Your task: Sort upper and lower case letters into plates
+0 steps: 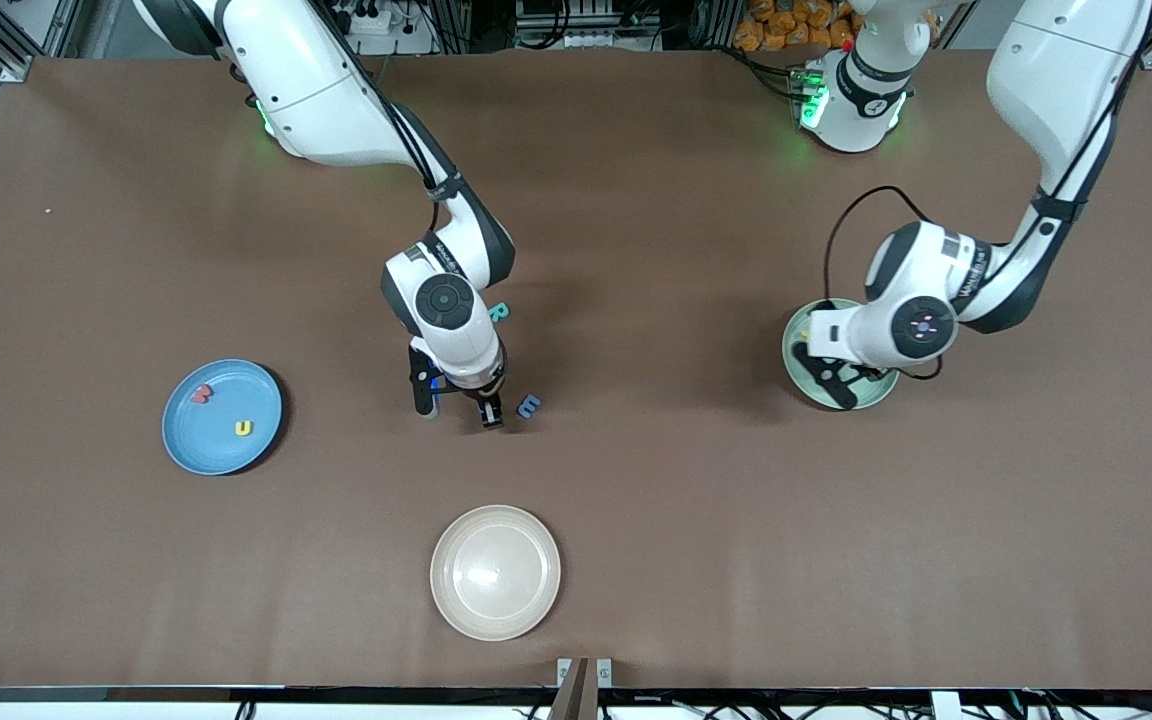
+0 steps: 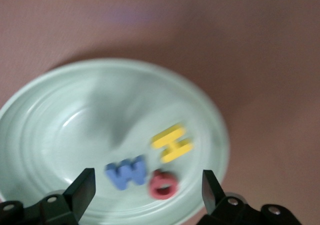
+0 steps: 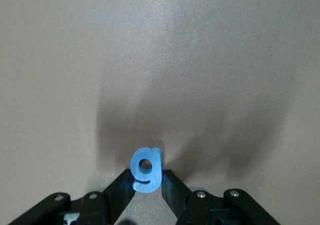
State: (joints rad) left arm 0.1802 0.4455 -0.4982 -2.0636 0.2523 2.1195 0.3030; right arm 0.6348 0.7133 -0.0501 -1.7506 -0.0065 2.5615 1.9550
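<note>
Gripping the blue g [image 3: 146, 169] between its closed fingers, the right tool [image 1: 489, 412] hangs just above the brown surface [image 1: 696, 500] near the middle, with the blue m [image 1: 529, 405] lying on the surface just beside it and the teal R [image 1: 499, 312] partly hidden by the right wrist, farther from the front camera. The left tool [image 2: 148, 187] hovers over the pale mint green plate [image 2: 45, 135] toward the left arm's end of the surface, its fingers [image 2: 84, 187] spread wide and holding nothing. Three capitals lie close together in that plate: the yellow H [image 2: 172, 143], the blue M/W [image 2: 126, 172] and the red Q [image 2: 163, 184], the last two touching. Toward the right arm's end sits the sky blue plate [image 1: 216, 440], which holds the red w [image 1: 200, 394] and the yellow u [image 1: 244, 428], set a little apart. A cream-beige plate [image 1: 495, 572] rests nearest the front camera, with no letters in it.
</note>
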